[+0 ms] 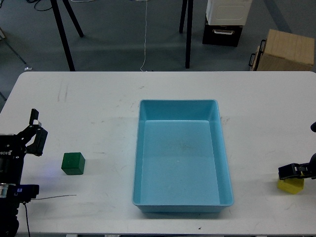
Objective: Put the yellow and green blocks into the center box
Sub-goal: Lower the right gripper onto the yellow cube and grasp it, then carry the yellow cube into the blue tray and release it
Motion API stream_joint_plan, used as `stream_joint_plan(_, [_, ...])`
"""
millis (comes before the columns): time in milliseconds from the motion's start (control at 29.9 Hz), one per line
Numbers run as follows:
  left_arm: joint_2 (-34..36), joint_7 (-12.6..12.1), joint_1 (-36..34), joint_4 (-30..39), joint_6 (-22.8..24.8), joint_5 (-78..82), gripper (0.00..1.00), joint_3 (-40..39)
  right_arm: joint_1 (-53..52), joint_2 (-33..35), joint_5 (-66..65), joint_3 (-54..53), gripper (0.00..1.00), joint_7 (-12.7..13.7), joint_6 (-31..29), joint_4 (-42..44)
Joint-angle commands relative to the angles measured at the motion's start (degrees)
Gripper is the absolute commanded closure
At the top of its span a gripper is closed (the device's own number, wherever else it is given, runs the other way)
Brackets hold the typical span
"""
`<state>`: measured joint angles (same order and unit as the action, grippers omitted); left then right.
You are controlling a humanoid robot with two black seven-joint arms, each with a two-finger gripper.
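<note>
My right gripper (292, 174) sits low at the right edge of the table (98, 98), and its dark fingers lie right on top of the yellow block (291, 186); I see yellow just beneath them, but I cannot tell whether the jaws are clenched on it or only resting over it. My left gripper (35, 129) stands at the far left with its two fingers spread apart, grasping nothing; the green block (73, 163) rests on the table near it, to the right and a little lower, not touching. Between the two blocks lies the center box (217, 148), a light-blue tray, and nothing lies in it. I judge the step in hand to be the pickup of the yellow block, with neither block placed yet. The next move calls for a firm grip on the yellow, a lift high enough to pass the tray's right wall, then a carry leftward over the tray's floor before I let go. The green block waits for my left side.
</note>
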<state>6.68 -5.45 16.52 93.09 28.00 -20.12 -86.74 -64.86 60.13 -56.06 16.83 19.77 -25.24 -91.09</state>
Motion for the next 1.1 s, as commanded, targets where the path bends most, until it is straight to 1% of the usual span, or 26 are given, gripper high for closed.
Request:
stream_joint_plan(0, [0.1,0.0,-0.2,-0.1,0.0,0.0,0.00,0.1,1.2,-0.8,0.2,-0.2,0.12,0.0,3.7,-0.1])
stream_joint_plan(33, [0.1,0.0,-0.2,-0.1,0.0,0.0,0.00,0.1,1.4,-1.2,0.2,0.0,0.21,0.1,3.7,-0.1])
stream_joint_plan(100, [0.1,0.0,-0.2,-0.1,0.0,0.0,0.00,0.1,2.0,-1.5,0.3,0.1,0.46,0.5,3.7,-0.1])
stream_joint_plan(134, [0.1,0.0,-0.2,-0.1,0.0,0.0,0.00,0.1,2.4,-1.5,0.3,0.1,0.55,1.1,3.7,-0.1])
stream_joint_plan(167, [0.1,0.0,-0.2,-0.1,0.0,0.0,0.00,0.1,2.6,-1.4,0.3,0.1,0.61,1.7,3.7,-0.3])
stream_joint_plan(200, [0.1,0.0,-0.2,-0.1,0.0,0.0,0.00,0.1,2.9,-1.4,0.2,0.1,0.66,1.8,3.7,-0.6])
stream_joint_plan(267, [0.1,0.0,-0.2,-0.1,0.0,0.0,0.00,0.1,3.2,-1.4,0.2,0.1,0.70,1.8,3.7,-0.8])
stream_joint_plan(434, [0.0,0.0,-0.2,-0.1,0.0,0.0,0.00,0.2,3.2,-1.2,0.3,-0.3,0.84,1.8,4.0,-0.8])
stream_joint_plan(534, [0.0,0.0,-0.1,-0.1,0.0,0.0,0.00,0.2,3.2,-1.2,0.4,-1.4,0.95,1.8,4.2,-1.0])
stream_joint_plan(601, [0.0,0.0,-0.1,-0.1,0.0,0.0,0.00,0.2,3.2,-1.0,0.6,-3.5,0.99,1.8,4.3,-2.0])
stream_joint_plan(701, [0.0,0.0,0.0,-0.1,0.0,0.0,0.00,0.2,3.0,-0.9,2.7,-10.5,0.99,1.6,4.5,-3.7])
stream_joint_plan(768, [0.0,-0.1,0.0,-0.1,0.0,0.0,0.00,0.2,2.5,-1.3,8.6,-15.7,0.99,1.1,4.3,-4.4])
stream_joint_plan(835, [-0.1,0.0,-0.2,-0.1,0.0,0.0,0.00,0.2,1.8,-2.2,18.4,-21.1,0.99,0.7,3.9,-4.3])
stream_joint_plan(902, [-0.2,0.0,-0.4,-0.1,0.0,0.0,0.00,0.4,-1.5,-6.6,28.3,-23.0,0.99,0.5,3.6,-3.0])
stream_joint_plan(935, [-0.2,0.0,-0.4,-0.1,0.0,0.0,0.00,1.0,-4.3,-10.4,32.6,-22.0,0.99,0.5,3.5,-1.2])
stream_joint_plan(1002, [-0.1,0.2,-0.5,-0.1,0.0,0.1,0.00,1.8,-9.3,-16.4,35.7,-17.4,0.99,0.5,3.6,2.0])
stream_joint_plan(1069, [-0.1,0.2,-0.5,-0.1,0.0,0.2,0.00,1.8,-12.5,-22.0,35.6,-12.1,0.99,0.5,4.2,4.8])
